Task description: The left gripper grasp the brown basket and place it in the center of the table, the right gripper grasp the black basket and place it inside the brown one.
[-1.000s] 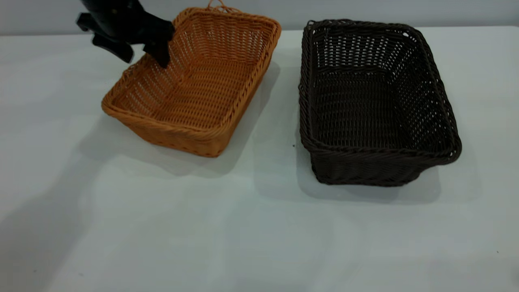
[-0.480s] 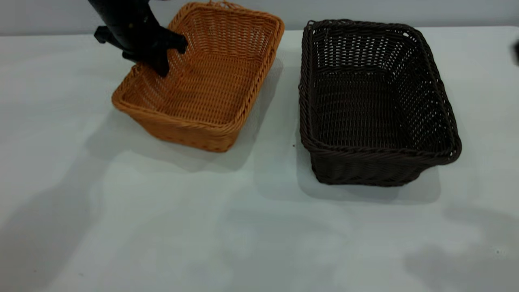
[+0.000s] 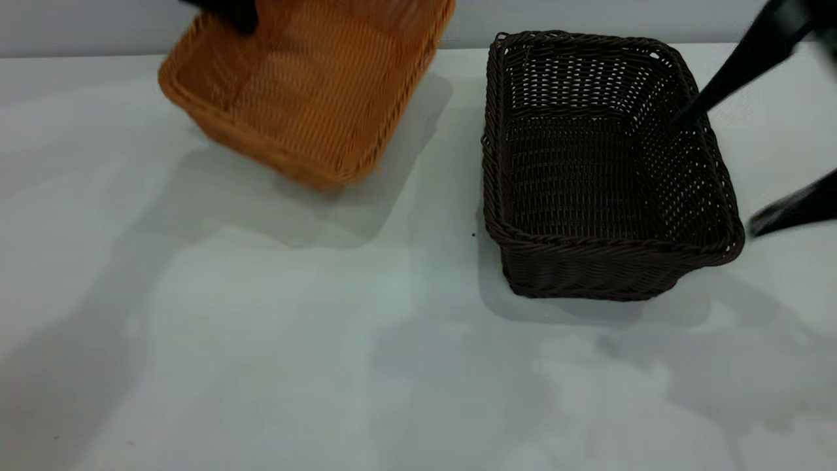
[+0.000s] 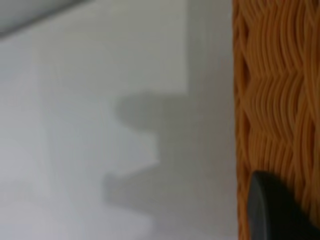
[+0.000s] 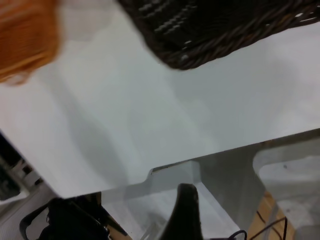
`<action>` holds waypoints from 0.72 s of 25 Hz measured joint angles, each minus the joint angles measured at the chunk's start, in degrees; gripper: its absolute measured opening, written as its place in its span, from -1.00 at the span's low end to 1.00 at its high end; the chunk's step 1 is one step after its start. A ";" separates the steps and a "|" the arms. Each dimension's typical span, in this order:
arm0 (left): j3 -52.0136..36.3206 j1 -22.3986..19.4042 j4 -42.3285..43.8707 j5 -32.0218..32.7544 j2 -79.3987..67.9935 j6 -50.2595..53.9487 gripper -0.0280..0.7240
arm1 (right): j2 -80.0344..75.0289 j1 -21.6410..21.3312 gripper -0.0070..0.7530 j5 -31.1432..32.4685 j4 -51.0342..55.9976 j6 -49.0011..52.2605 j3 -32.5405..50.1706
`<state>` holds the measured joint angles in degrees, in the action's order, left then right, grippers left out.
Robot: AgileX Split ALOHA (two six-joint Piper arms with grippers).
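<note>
Left pincer (image 3: 237, 14) gripping raised brown basket (image 3: 307, 98).

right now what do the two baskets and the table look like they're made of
Brown basket: woven wicker or rattan-like strands, orange-tan, matte, braided rim; possibly plastic. Black basket: same weave, very dark, open gaps in its sloping sides. Table: smooth pale grey-white sheet, faintly glossy, likely laminate.

My left hand (image 3: 229, 12) is at the far left, up on the rim of the brown basket (image 3: 307, 98), which is lifted and tipped above the desk (image 3: 261, 360). The black basket (image 3: 601, 170) sits flat on the desk to its right. My right hand (image 3: 745, 140) is by that basket's right side, fingers spread apart.
</note>
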<state>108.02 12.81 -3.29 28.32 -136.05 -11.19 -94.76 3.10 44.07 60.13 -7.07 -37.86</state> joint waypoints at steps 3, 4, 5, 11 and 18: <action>0.00 0.00 0.00 -0.48 1.30 -0.51 -0.72 | -7.01 2.48 0.58 -3.26 4.49 -2.53 -0.04; 0.00 0.00 0.00 -0.65 1.42 -0.64 -0.72 | -8.85 2.90 0.58 -4.22 6.27 -3.94 -0.04; 0.00 0.00 0.00 -0.75 1.50 -0.88 -0.72 | -10.95 3.17 0.58 -5.09 8.03 -5.30 -0.10; 0.00 0.00 0.00 -0.79 1.50 -1.63 -0.72 | -19.00 3.18 0.58 -8.81 21.42 -13.86 -0.57; 0.00 0.00 0.00 -0.79 1.50 -1.75 -0.72 | -21.42 3.18 0.58 -14.15 32.18 -19.82 -0.57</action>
<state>108.02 12.81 -3.29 27.53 -134.55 -12.93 -116.18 6.28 29.92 92.31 -26.88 -38.43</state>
